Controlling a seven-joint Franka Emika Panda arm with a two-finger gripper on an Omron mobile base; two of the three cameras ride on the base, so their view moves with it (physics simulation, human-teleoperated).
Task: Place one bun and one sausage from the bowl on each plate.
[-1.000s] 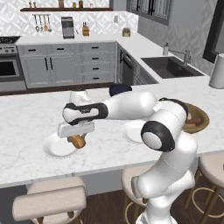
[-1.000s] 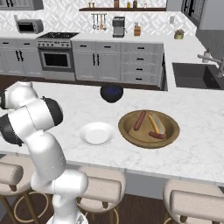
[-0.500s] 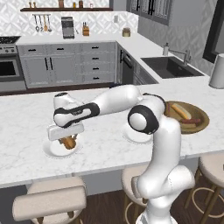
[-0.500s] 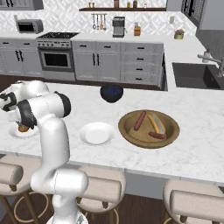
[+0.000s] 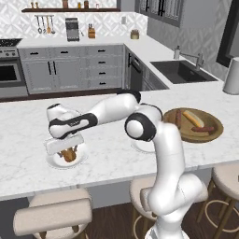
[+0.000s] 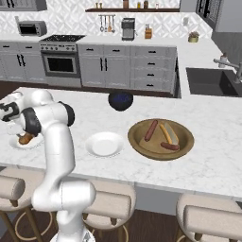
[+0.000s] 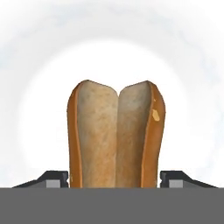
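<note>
Golden bun (image 7: 116, 135) sits clamped in the gripper (image 7: 116, 177) (low over the left plate (image 5: 53, 161)).

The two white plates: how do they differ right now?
The far-left plate has the end effector right over it, gripping a bun; the plate beside the wooden bowl is bare, with no arm above it. In the right base view the far-left plate sits at the counter's left end, the bare one just left of the bowl. Both are plain, round, white and flat on the marble counter.
</note>
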